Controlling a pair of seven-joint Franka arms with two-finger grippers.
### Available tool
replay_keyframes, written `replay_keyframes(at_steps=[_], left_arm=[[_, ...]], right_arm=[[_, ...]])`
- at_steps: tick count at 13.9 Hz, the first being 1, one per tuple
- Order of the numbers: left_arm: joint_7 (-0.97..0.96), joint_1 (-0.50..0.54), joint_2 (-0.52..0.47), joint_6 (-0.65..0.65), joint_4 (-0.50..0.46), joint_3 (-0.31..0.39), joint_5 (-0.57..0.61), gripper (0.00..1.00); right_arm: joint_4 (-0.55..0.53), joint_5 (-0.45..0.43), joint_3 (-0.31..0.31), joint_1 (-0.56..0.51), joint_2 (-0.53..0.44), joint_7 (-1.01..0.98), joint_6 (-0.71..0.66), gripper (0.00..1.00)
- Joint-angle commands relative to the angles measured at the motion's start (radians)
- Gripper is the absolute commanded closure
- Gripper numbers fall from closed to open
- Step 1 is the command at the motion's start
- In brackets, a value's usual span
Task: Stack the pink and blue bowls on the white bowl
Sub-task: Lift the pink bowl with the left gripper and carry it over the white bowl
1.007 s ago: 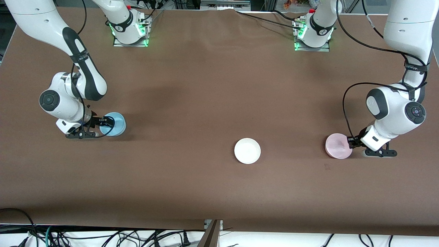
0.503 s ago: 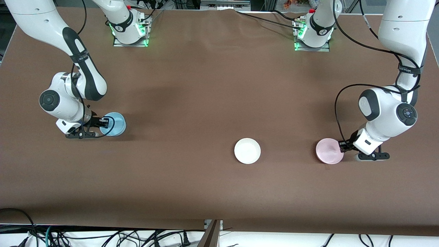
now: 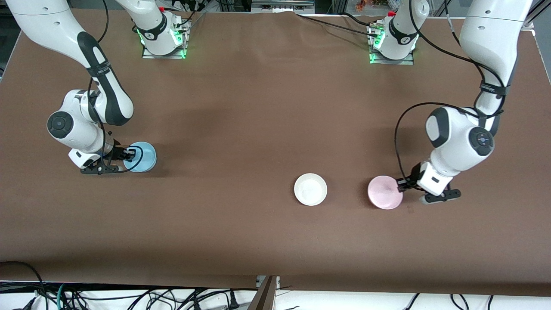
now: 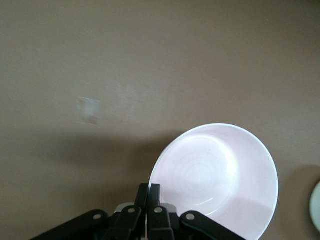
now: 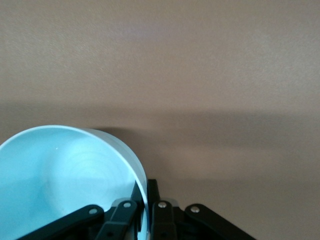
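My left gripper point(image 3: 404, 184) is shut on the rim of the pale pink bowl point(image 3: 384, 192) and holds it just above the table, beside the white bowl point(image 3: 310, 189). In the left wrist view the left gripper point(image 4: 149, 192) pinches the pink bowl's point(image 4: 215, 175) rim, and the white bowl's edge point(image 4: 316, 206) shows. My right gripper point(image 3: 127, 153) is shut on the rim of the sky blue bowl point(image 3: 142, 156) at the right arm's end of the table. In the right wrist view the right gripper point(image 5: 146, 195) clamps the blue bowl's point(image 5: 65, 175) wall.
The brown table point(image 3: 258, 112) stretches bare between the blue bowl and the white bowl. The arm bases point(image 3: 163, 38) stand along the table's edge farthest from the front camera. Cables point(image 3: 129, 297) hang below the table's near edge.
My left gripper has carried the pink bowl toward the white bowl. My right gripper and the blue bowl have barely moved.
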Motion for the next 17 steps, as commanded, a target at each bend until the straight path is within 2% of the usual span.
replay_keyframes(at_steps=[1,5,7,10,13,17], left_arm=[[-0.113,-0.069,-0.017,0.002,-0.005,-0.002,-0.020,1.00],[-0.246,-0.150,-0.031,0.002,-0.006,-0.002,-0.020,1.00],[-0.297,-0.181,-0.037,0.002,-0.006,-0.001,-0.020,1.00],[-0.349,-0.216,-0.037,0.004,-0.005,0.004,-0.017,1.00],[-0.455,-0.247,-0.037,0.005,-0.002,0.003,0.054,1.00],[-0.553,-0.287,-0.032,0.005,0.017,-0.001,0.083,1.00]], right_arm=[[-0.005,0.017,0.013,-0.004,-0.035,-0.012,-0.007,1.00],[0.062,0.020,0.071,-0.004,-0.058,0.005,-0.154,1.00],[0.064,0.025,0.086,-0.004,-0.063,0.006,-0.159,1.00],[0.067,0.025,0.146,-0.004,-0.065,0.047,-0.160,1.00],[0.082,0.024,0.213,-0.002,-0.063,0.112,-0.160,1.00],[0.098,0.024,0.235,0.005,-0.055,0.146,-0.160,1.00]])
